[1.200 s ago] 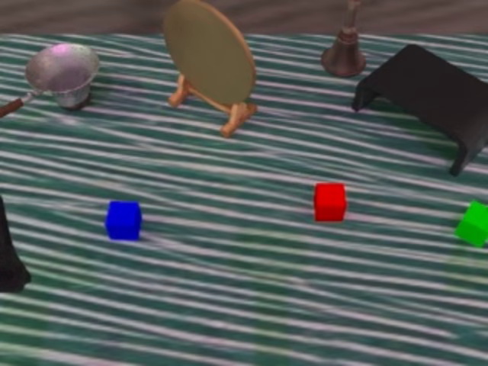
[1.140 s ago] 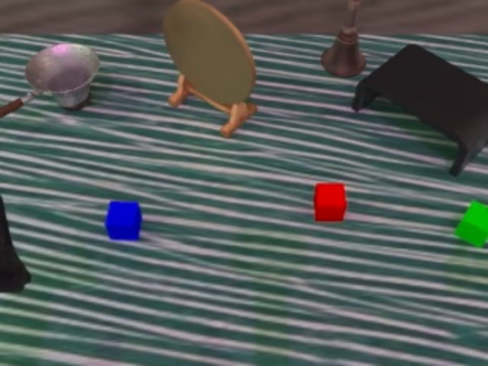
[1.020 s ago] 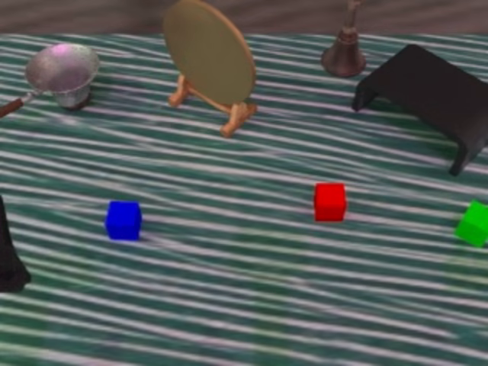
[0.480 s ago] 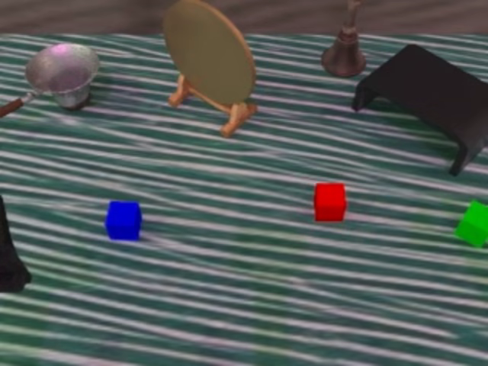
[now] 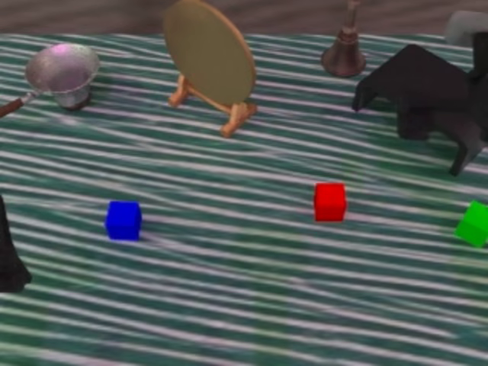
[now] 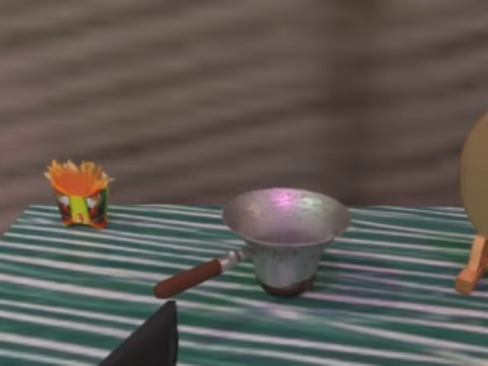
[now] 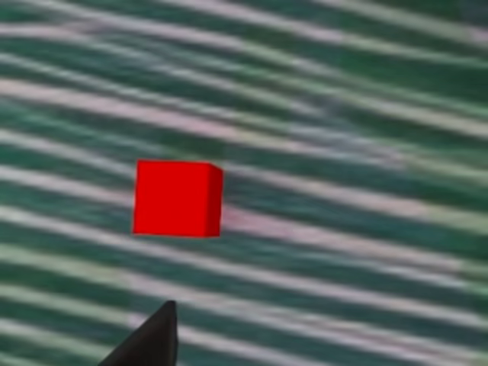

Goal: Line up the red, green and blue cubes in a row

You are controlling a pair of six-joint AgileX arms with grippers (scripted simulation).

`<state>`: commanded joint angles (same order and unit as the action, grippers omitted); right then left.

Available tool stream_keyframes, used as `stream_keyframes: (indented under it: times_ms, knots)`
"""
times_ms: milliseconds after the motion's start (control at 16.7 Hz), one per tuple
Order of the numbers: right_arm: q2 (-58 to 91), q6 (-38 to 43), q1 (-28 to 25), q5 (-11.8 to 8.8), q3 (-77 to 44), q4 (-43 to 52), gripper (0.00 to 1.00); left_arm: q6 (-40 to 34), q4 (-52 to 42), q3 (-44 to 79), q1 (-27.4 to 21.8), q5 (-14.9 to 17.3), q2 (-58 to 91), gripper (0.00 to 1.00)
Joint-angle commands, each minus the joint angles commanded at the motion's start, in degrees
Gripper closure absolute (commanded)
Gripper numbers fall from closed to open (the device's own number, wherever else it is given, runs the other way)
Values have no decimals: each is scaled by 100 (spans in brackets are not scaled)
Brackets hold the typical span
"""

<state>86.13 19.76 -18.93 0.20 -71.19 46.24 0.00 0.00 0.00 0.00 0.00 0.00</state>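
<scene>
Right arm swinging in now at the top view's right edge, dark links crossing over the black stand (image 5: 427,84) where a moment back that corner showed only the stand. Nothing else has budged. Its wrist camera looks straight down on the red cube (image 7: 177,198), and only one dark fingertip of the right pincer (image 7: 149,339) pokes into that view, so how wide the pincer stands I cannot tell; it holds nothing that I can see.

Left arm sits parked at the counter's (image 5: 244,305) left edge, a dark shape low down; its pincer opening cannot be told either.

Count them: three cubes, one of each colour. Blue cube (image 5: 123,220) lies left of centre, red sits right of centre, green cube (image 5: 473,223) is out at the far right edge, all well apart and only roughly level.

Looks like the approach step, red as first target. Next call: bring the pincer down squarely over the red cube and close on its flat sides.

Along the back: one wooden disc (image 5: 209,52), one metal saucepan (image 5: 62,72), one bell (image 5: 345,53).
</scene>
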Motion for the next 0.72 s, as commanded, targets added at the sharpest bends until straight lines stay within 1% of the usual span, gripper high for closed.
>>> stream_keyframes:
  times_ms: [240,420,600,720]
  knots:
    - [2077,501,-473,1,-1758,1156,0,0,0,0,0,0,0,0]
    - [3326,799,-750,1,-2869,1799,0,0,0,0,0,0,0,0]
    - [4155,1003,-941,2,-3636,2218,0,0,0,0,0,0,0,0]
    - [4413,1074,-1007,2,-3908,2359,0,0,0,0,0,0,0,0]
